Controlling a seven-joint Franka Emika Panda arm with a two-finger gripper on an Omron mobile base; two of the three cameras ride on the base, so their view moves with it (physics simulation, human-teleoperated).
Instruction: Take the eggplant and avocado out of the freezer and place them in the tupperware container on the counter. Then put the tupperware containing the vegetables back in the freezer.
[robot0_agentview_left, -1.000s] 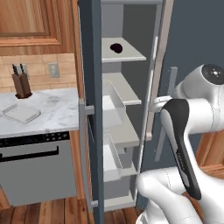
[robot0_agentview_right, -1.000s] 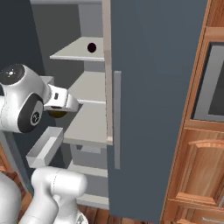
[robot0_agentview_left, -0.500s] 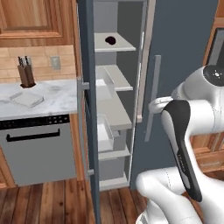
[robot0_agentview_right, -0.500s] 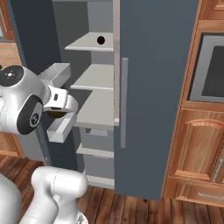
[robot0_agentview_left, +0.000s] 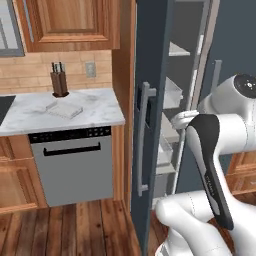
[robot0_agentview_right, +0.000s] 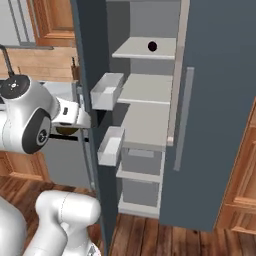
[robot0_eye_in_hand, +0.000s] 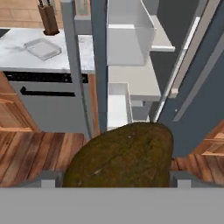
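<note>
The olive-brown rounded avocado (robot0_eye_in_hand: 120, 155) is seen in the hand view wedged between the two dark finger tips, so it is judged to be held by the two-finger gripper (robot0_agentview_right: 67, 131); the jaws stand wide because the fruit is broad. In the right base view a small olive patch is visible just under the white hand, beside the edge of the open door.

The fruit is carried clear of the tall dark blue-grey freezer (robot0_agentview_right: 215, 100), whose light grey shelves and pale drawers lie ahead of the gripper and to one side. This placement suits the step judged to be in hand: moving the first vegetable toward the counter.

The small dark purple eggplant (robot0_agentview_right: 152, 46) is left on the upper shelf, well above the gripper and deep inside the cabinet; it is judged to be fetched afterwards.

The shallow translucent pale tupperware container (robot0_eye_in_hand: 42, 48) is seen ahead of the gripper, beyond the door's edge, lying on the white-grey veined marble counter (robot0_agentview_left: 95, 112), near a brown knife block (robot0_agentview_left: 59, 84). It lies flat and uncovered, so the fruit can be lowered in from above.
</note>
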